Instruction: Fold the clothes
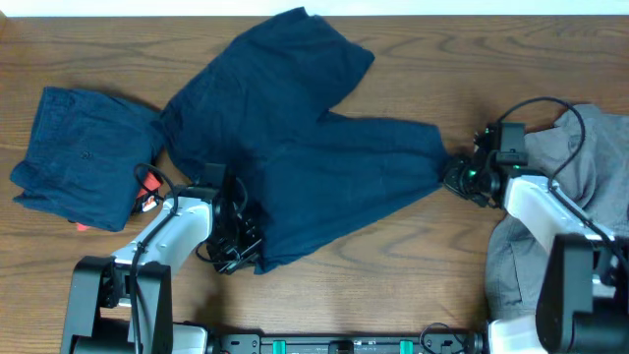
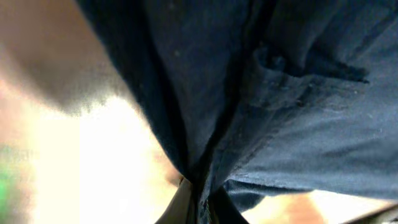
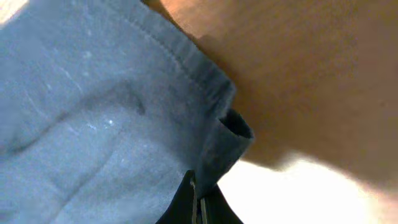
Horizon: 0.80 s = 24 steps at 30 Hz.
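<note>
Dark navy shorts lie spread across the middle of the wooden table. My left gripper is shut on their front-left edge; the left wrist view shows the dark cloth pinched between the fingers. My right gripper is shut on the right corner of the shorts; the right wrist view shows the hemmed corner held between the fingers, a little above the wood.
A folded navy garment lies at the left with a red object beside it. A grey garment pile lies at the right, under my right arm. The table's back edge runs along the top.
</note>
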### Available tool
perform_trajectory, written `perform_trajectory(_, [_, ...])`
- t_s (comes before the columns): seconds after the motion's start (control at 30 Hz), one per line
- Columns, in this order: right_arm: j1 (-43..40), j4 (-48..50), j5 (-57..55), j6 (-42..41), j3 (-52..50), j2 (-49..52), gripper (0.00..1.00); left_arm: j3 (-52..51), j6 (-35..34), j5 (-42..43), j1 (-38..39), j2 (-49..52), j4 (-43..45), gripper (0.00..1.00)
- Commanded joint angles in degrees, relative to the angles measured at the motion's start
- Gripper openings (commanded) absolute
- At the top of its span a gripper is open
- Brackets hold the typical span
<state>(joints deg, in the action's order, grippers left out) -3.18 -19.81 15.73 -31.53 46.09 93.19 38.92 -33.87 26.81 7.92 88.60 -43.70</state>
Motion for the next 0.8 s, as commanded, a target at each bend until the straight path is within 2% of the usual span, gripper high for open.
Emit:
perform_trajectory(0.0, [-4.68, -1.70, -3.61, -0.92, 1.81, -8.28, 0.01, -0.07, 7.67, -0.28, -0.46, -2.49, -3.65, 0.06])
perform_trajectory(0.2, [-10.93, -10.23, -6.34, 3.96, 5.14, -24.11, 0.01, 1.29, 12.90, 1.51, 0.74, -13.55, -10.49, 0.06])
perform_trajectory(0.37, [-11.23, -19.56, -16.55, 9.07, 9.07, -34.84, 0.01, 2.47, 12.15, 2.21, 6.47, -27.63, -13.51, 0.06])
perform_trajectory(0.43, [-11.23, -20.68, -17.90, 11.50, 10.64, -37.24, 0.01, 2.58, 9.66, 2.08, 10.25, -34.58, -13.07, 0.06])
perform_trajectory(0.6, [-11.21, -21.66, -17.92, 12.13, 12.09, -37.11, 0.01, 2.58, 0.92, -6.01, 14.62, -43.58, -9.60, 0.06])
perform_trajectory(0.77, [-11.21, -23.30, -17.88, 12.09, 12.09, -31.54, 0.01, 2.56, -2.56, -9.18, 14.99, -41.20, -4.87, 0.06])
